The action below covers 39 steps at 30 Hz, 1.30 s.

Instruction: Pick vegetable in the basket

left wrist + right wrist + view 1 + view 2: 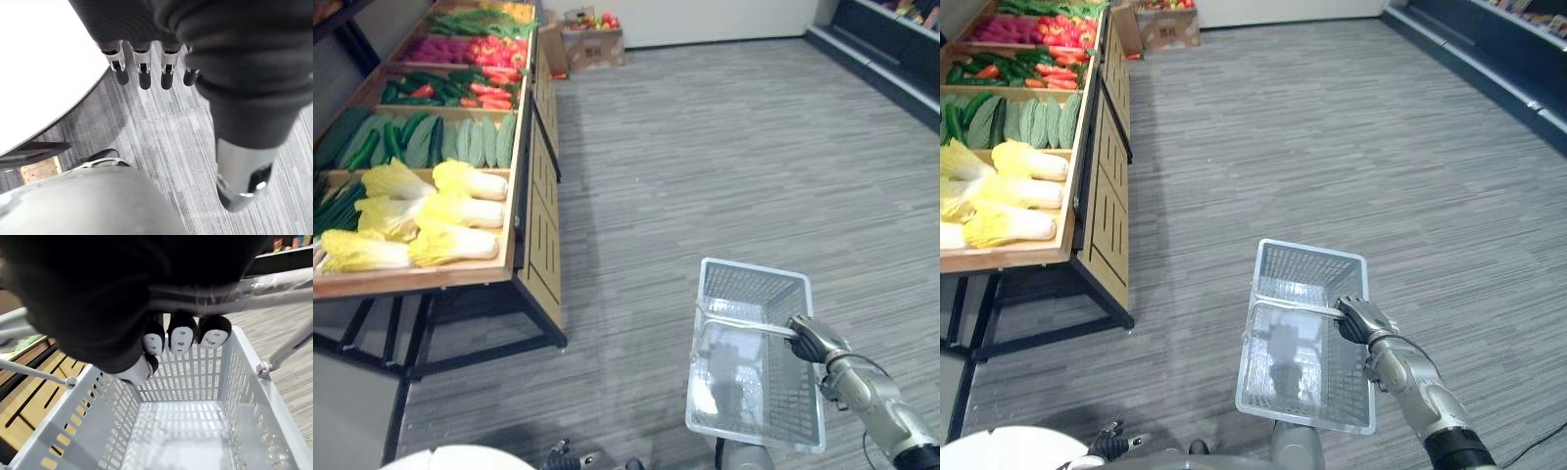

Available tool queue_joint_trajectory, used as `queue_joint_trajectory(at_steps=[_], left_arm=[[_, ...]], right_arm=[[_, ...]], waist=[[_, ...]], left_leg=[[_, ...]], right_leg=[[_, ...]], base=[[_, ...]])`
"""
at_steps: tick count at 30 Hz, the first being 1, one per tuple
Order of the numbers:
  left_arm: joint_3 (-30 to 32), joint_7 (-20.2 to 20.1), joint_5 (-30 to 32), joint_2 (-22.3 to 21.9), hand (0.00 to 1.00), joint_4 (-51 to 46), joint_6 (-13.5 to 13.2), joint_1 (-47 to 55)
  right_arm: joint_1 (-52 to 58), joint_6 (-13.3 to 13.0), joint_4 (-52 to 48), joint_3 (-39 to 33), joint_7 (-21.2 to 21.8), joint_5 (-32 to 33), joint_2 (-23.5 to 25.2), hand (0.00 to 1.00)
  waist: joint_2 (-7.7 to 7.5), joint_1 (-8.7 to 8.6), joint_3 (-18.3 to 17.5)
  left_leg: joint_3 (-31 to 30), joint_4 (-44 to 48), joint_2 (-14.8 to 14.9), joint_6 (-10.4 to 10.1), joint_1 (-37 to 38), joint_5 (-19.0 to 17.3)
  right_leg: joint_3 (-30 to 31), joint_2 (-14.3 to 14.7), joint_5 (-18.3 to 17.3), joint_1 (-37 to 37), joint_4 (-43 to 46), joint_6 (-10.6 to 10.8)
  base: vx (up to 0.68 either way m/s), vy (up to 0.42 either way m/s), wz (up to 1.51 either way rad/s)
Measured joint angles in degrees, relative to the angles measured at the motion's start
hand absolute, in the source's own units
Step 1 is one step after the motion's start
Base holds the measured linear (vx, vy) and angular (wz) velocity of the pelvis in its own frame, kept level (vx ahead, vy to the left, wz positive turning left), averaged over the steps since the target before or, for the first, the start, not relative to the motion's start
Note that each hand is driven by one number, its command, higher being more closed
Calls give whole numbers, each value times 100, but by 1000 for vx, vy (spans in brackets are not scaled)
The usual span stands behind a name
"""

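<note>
A pale grey plastic basket (754,270) hangs empty above the floor at the lower right. My right hand (814,339) is shut on its handle (744,322). In the right wrist view the fingers (181,335) curl round the handle bar (254,298) over the basket's slotted wall (195,377). Vegetables lie on a wooden stand (530,196) at the left. Yellow-leafed cabbages (440,211) are nearest, then green cucumbers (431,140), then red and green peppers (480,90). My left hand (142,68) hangs low by my side, fingers straight, holding nothing.
Grey striped floor (724,147) spreads wide between the stand and dark shelving (891,54) at the far right. A cardboard box of produce (592,39) sits on the floor beyond the stand. The stand rests on black metal legs (421,338).
</note>
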Motion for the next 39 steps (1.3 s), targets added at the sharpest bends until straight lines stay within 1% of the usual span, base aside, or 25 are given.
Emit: queue_joint_trajectory(at_steps=[3, 5, 7, 8, 9, 10, 11, 12, 13, 15, 17, 18, 20, 22, 24, 27, 28, 29, 30, 32, 33, 35, 37, 38, 39], left_arm=[[-52, 14, 1, 3, 0, -57, 57, -328], [-99, 57, -6, 17, 0, -271, 53, -618], [-106, 128, -6, 77, 0, -319, 52, -949], [-115, 158, -6, 94, 0, -372, 52, -1038], [-169, 220, -6, 211, 0, -558, 36, -1162], [-166, 235, -7, 243, 0, -664, 31, -1189], [-173, 258, -5, 151, 0, -709, 17, -1180], [-265, 258, -2, 79, 0, -753, -48, -1229], [-277, 257, -1, 44, 0, -752, -49, -1265], [-296, 257, -24, -90, 0, -753, -40, -1285], [-306, 261, -27, -166, 0, -759, -38, -1176], [-303, 263, -27, -167, 0, -756, -37, -1143], [-231, 291, -26, -167, 0, -750, -41, -964], [-66, 325, -26, -167, 0, -732, -39, -816], [20, 340, -26, -168, 0, -674, -35, -649], [268, 332, -9, -168, 0, -609, -22, -419], [316, 315, 20, -186, 0, -609, -21, -233], [324, 307, 43, -201, 0, -607, -26, -137], [461, 279, 108, -209, 0, -442, 0, 45], [535, 281, 122, -241, 0, -460, 2, 40], [711, 262, 177, -238, 0, -438, 20, 25], [848, 213, 271, -263, 0, -393, 50, 69], [893, 209, 270, -278, 0, -389, 65, 194], [861, 201, 269, -287, 0, -334, 78, 294], [847, 203, 266, -255, 0, -299, 86, 323]], right_arm=[[-36, 21, 114, -25, -21, 0, 14, 100], [-201, 56, 230, -51, -60, -2, 26, 100], [-247, 82, 259, -97, -58, -4, 37, 100], [-247, 103, 258, -124, -58, -7, 75, 100], [-180, 175, 253, -222, -58, -39, 235, 100], [-135, 209, 252, -238, -58, -51, 251, 100], [-144, 246, 250, -374, -109, -50, 245, 100], [-189, 270, 255, -457, -111, -51, 207, 100], [-190, 276, 256, -456, -104, -50, 193, 100], [-42, 285, 256, -454, -100, -50, 136, 100], [149, 316, 248, -424, -87, -50, 36, 100], [149, 326, 243, -424, -88, -49, 8, 100], [175, 362, 241, -423, -99, -45, -67, 100], [192, 378, 239, -426, -111, -43, -66, 100], [217, 381, 236, -437, -111, -42, -65, 100], [355, 382, 244, -447, -120, -46, -81, 100], [390, 380, 254, -445, -122, -48, -76, 100], [402, 375, 254, -435, -122, -48, -84, 100], [315, 365, 326, -392, -133, -50, 96, 100], [226, 292, 317, -295, -153, -47, 69, 100], [10, 277, 340, -129, -154, -47, 77, 100], [-273, 272, 366, 183, -155, -48, 99, 100], [-514, 170, 389, 394, -157, -51, 146, 100], [-563, 150, 405, 397, -187, -47, 238, 100], [-543, 157, 464, 386, -201, -47, 357, 100]], waist=[[35, -23, 89], [133, -20, 183], [76, -26, 203], [18, -30, 232], [-117, -61, 212], [-115, -154, 192], [100, -184, 162], [230, -170, 138], [229, -170, 140], [223, -183, 142], [131, -135, 197], [143, -101, 195], [154, 46, 205], [145, 181, 209], [130, 237, 218], [115, 399, 228], [231, 443, 179], [331, 483, 135], [357, 581, 65], [273, 568, 72], [231, 663, 95], [213, 752, 100], [159, 861, 104], [83, 884, 41], [18, 874, -37]], left_leg=[[15, 67, 183, -95, -13, -53], [55, 118, 405, -308, -1, -158], [50, 112, 499, -535, 120, -269], [28, 111, 512, -626, 219, -307], [-67, 99, 592, -908, 460, -472], [-162, 100, 731, -1073, 608, -573], [-259, 207, 957, -1152, 618, -587], [-364, 556, 1198, -1288, 449, -378], [-434, 810, 1271, -1283, 314, -210], [-553, 1780, 1471, -1239, -83, 364], [-542, 3531, 1850, -1056, -733, 1357], [-475, 4049, 1930, -1005, -883, 1296], [-202, 5461, 1986, -728, -1482, 698], [18, 5670, 1908, -551, -1953, 346], [290, 5297, 1730, -424, -2478, 177], [612, 3108, 951, -374, -2848, 251], [505, 1714, 637, -471, -2779, 703], [415, 1076, 567, -459, -2733, 913], [301, 922, 425, 294, -2756, 1432], [294, 1250, 373, 328, -2960, 1212], [372, 1826, 436, 524, -3127, 929], [738, 2243, 547, 708, -2994, 696], [880, 2119, 542, 638, -2627, 469], [888, 1726, 424, 488, -2314, 158], [887, 1563, 288, 453, -2182, 153]], right_leg=[[-361, -10, -104, -106, -929, 25], [-374, -9, 159, -273, -2146, 340], [-416, -83, 544, -303, -3112, 404], [-463, -104, 606, -262, -3250, 413], [-509, -165, 607, -221, -3153, 409], [-491, -140, 930, -256, -2824, 335], [-659, -41, 759, -375, -2300, 345], [-731, 85, 418, -477, -1954, 156], [-772, 90, 273, -476, -1815, 102], [-981, 100, -75, -216, -1614, -1], [-1161, 194, -425, 466, -1756, -170], [-1156, 238, -474, 642, -1850, -170], [-1114, 410, -604, 1398, -2375, -172], [-1161, 485, -663, 1845, -2684, -120], [-1319, 490, -695, 2240, -2984, -55], [-1535, 379, -785, 2746, -3370, 218], [-1590, 440, -791, 2948, -3540, 252], [-1573, 523, -809, 3048, -3628, 276], [-1458, 575, -889, 3237, -3756, 386], [-1399, 502, -660, 3164, -3749, 432], [-1249, 458, -362, 3241, -3765, 590], [-1006, 440, 108, 3464, -3755, 625], [-861, 326, 339, 3375, -3187, 740], [-773, 183, 334, 3068, -2343, 748], [-682, 26, 359, 2841, -1805, 782]], base=[[185, -32, -3], [281, -97, -10], [319, -160, 6], [508, -371, 34], [569, -484, 45], [586, -509, 56], [509, -465, 28], [392, -377, 14], [491, -499, 15], [461, -414, 33], [484, -363, 17], [439, -292, -18], [517, -232, -20], [423, -82, -3], [363, 6, 17], [426, 124, 15], [387, 165, 1], [605, 272, -7], [592, 253, 3], [461, 185, 20], [340, 131, 20], [401, 154, 12], [348, 172, -15], [288, 176, -6], [363, 226, 18]])
